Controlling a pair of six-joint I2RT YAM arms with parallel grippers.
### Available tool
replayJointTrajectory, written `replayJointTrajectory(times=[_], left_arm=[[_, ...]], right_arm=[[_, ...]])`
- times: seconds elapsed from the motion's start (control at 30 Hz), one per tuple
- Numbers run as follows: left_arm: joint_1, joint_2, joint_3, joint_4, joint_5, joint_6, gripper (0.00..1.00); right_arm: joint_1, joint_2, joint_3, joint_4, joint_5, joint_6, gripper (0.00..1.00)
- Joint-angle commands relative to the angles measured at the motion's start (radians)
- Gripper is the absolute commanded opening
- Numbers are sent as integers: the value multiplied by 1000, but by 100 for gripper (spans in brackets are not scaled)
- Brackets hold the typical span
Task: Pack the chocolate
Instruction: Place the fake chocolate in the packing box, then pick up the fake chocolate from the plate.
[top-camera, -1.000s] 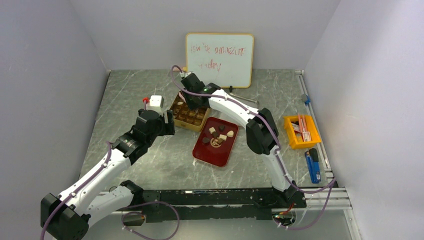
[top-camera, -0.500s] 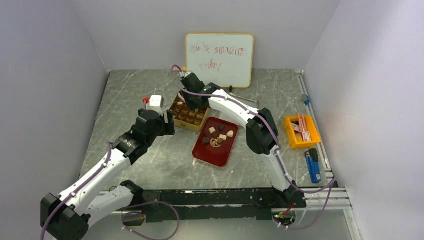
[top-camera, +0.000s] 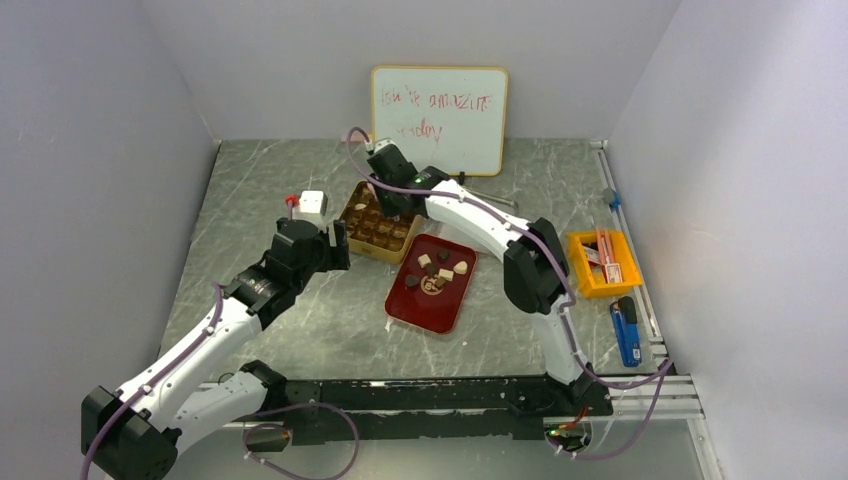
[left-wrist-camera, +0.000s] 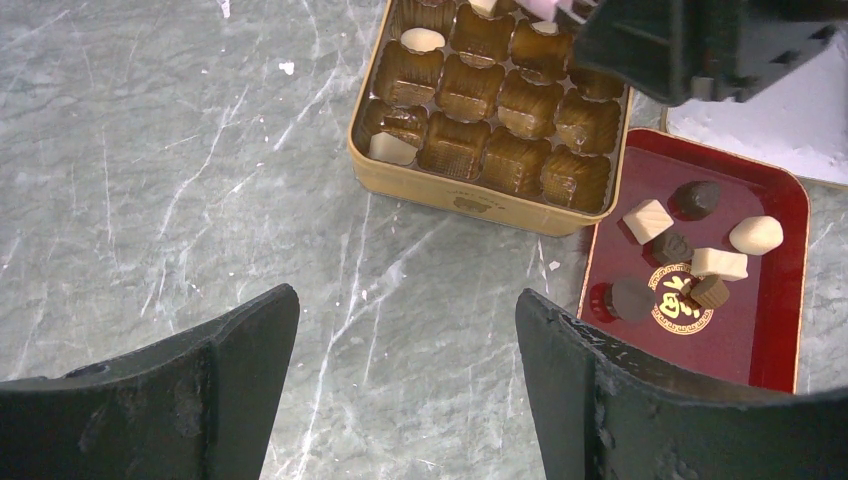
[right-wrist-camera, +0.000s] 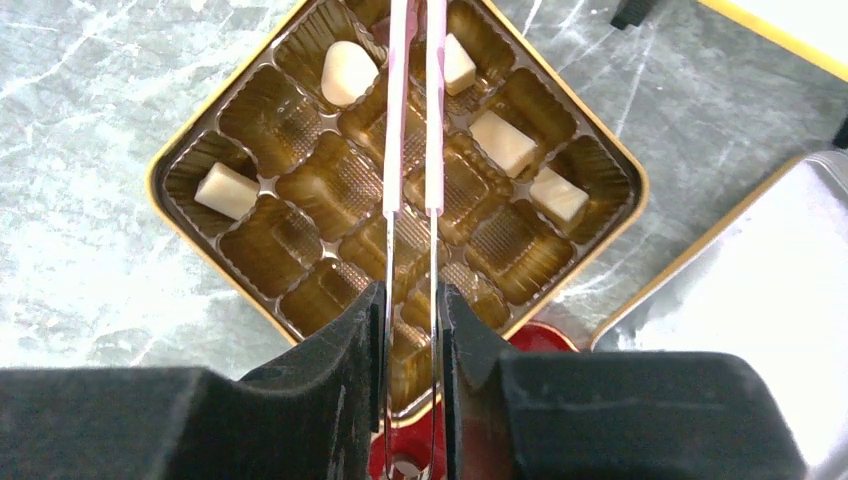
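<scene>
My right gripper (right-wrist-camera: 412, 300) is shut on the pink tweezers (right-wrist-camera: 398, 120), squeezing their two arms close together above the gold tin (right-wrist-camera: 160, 190). The tweezer tips run out of view at the top. Several cream chocolate pieces (right-wrist-camera: 348, 72) lie in the tin's brown cups. More chocolate (left-wrist-camera: 647, 220), dark, mid-brown and cream, lies on the red tray (left-wrist-camera: 790, 260) beside the tin (left-wrist-camera: 470, 195). My left gripper (left-wrist-camera: 405, 310) hangs open over bare marble just short of the tin's near wall, with nothing between its fingers. From above, the left gripper (top-camera: 335, 240) is at the tin's left side and the right gripper (top-camera: 385, 195) over its far part.
A silver lid (right-wrist-camera: 740, 280) lies right of the tin. A whiteboard (top-camera: 440, 118) leans on the back wall. A small white box (top-camera: 311, 205) is mounted on my left gripper. An orange bin (top-camera: 603, 262) and a blue lighter (top-camera: 625, 332) are at the right edge.
The right arm has shifted slightly to the right over the tin, its elbow swinging right. The left arm has not moved.
</scene>
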Motion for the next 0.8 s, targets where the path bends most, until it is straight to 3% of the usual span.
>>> replayJointTrajectory(times=[0.0,0.37,0.77], left_arm=[[-5,-6,30,15,6,-18,84],[-8,9,16,41,48,-36,83],[-53,38,38,47,60,-36,81]], right_arm=[[-5,-160,-72,59,53,-6,22],[43,-526,-442,-6,122,62,22],[268,-774,-742,-192,143,246,22]])
